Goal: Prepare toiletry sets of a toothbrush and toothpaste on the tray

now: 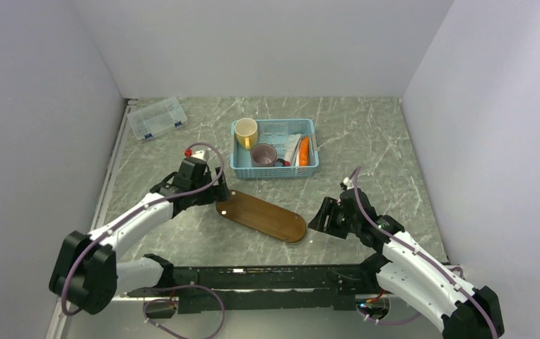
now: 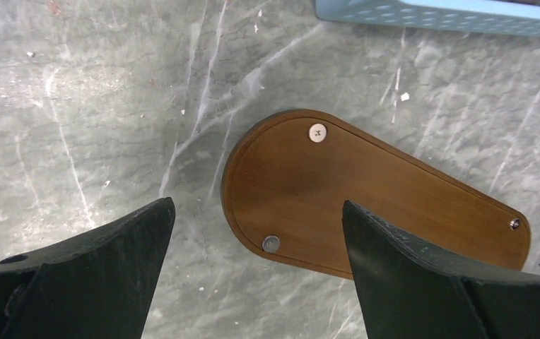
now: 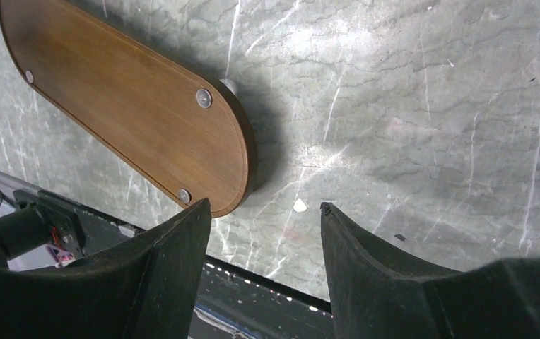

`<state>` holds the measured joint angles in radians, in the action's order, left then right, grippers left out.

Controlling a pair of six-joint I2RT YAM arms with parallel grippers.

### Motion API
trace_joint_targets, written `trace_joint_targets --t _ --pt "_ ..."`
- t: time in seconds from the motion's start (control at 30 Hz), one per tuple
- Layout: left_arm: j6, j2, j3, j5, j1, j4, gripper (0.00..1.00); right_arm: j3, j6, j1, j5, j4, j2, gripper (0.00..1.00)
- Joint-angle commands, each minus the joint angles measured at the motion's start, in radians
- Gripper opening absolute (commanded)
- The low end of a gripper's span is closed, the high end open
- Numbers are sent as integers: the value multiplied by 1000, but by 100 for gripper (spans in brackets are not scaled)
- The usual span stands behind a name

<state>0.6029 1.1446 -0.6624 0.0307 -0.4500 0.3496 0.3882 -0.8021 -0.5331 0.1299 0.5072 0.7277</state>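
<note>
The dark brown tray lies bare and slanted on the marble table, between my two arms. My left gripper hovers open over its rounded left end, nothing between the fingers. My right gripper stands open and empty just off the tray's right end, above the table. In the light-blue basket an orange toothpaste tube lies beside a white piece that looks like the toothbrush; the two are too small to tell apart well.
The basket also holds a yellow mug and a mauve mug; its blue wall shows beyond the tray. A clear lidded box sits at the back left. White walls close three sides.
</note>
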Motion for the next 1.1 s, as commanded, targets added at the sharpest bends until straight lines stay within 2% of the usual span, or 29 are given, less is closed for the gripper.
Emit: trace_joint_targets --t 0.0,0.33,0.57,0.73,1.07 --pt "-20 80 -27 -53 12 -101 96 22 19 -11 -11 0 -1 61" --pt "-83 190 -13 -200 13 -251 97 -11 -28 -22 -18 -63 22 61" --pt "-110 228 -8 -209 13 -282 97 -31 -68 -49 -27 -121 72 61" --pt "-123 243 10 -266 13 -341 97 -46 -132 -109 -42 -189 108 61" --pt "-114 201 70 -291 11 -342 96 -42 -231 -202 -114 -243 183 62"
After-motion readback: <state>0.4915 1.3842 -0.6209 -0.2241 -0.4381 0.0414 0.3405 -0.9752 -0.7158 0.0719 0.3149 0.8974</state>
